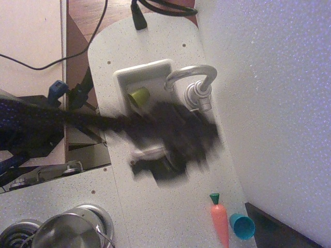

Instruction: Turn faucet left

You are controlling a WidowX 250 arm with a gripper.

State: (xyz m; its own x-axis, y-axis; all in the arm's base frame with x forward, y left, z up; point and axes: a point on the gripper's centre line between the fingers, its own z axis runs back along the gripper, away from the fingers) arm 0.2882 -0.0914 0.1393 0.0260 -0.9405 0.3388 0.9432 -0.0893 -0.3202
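Note:
The faucet is a shiny silver tap with an arched spout that reaches left over the white sink; its ribbed base stands at the sink's right side. My black arm and gripper lie just below the faucet and across the sink's near part, smeared by motion blur. The jaws cannot be made out. A green cup lies in the sink, partly behind the arm.
An orange toy carrot and a teal cup lie at the lower right. A steel pot sits at the bottom left. A white speckled wall runs along the right. Black cables lie at the top.

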